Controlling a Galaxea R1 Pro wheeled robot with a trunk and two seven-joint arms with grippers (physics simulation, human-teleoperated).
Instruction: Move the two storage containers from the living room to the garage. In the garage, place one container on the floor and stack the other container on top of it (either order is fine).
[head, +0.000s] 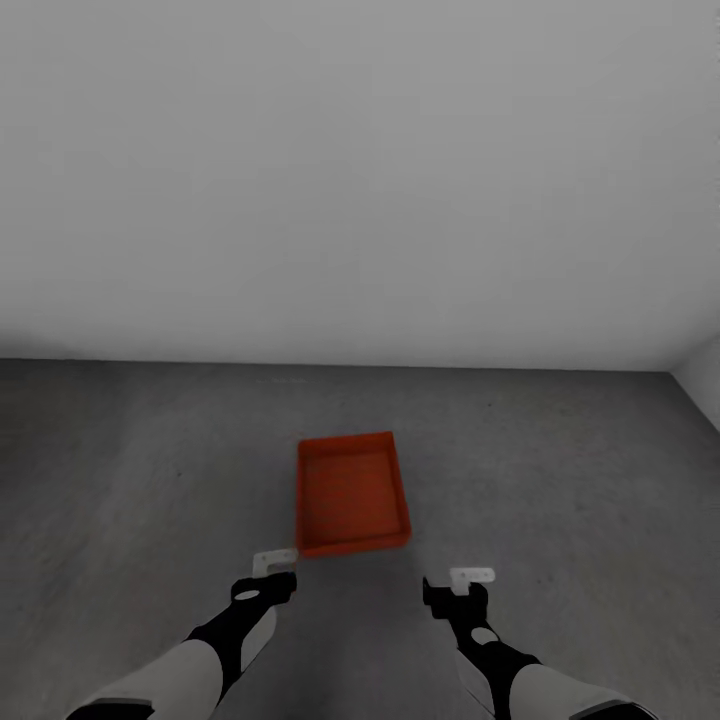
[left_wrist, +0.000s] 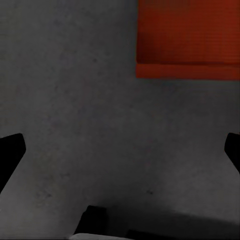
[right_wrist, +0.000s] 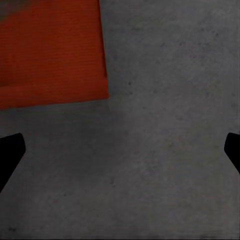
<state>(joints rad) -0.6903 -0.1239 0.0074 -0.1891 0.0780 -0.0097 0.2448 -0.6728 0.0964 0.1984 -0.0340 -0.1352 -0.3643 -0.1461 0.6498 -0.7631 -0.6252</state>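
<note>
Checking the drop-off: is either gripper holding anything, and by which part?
Nothing held. Both grippers, left and right, are open and empty; the storage container sits on the floor.

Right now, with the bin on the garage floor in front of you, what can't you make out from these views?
- Bin: one stacked pair or a single bin, head view too coarse to tell.
- Bin in left wrist view: cut off by the frame edge; only a corner region shows.
- Bin in right wrist view: likewise cut off.
- Left gripper and right gripper: fingertips small, blurred in the head view.
</note>
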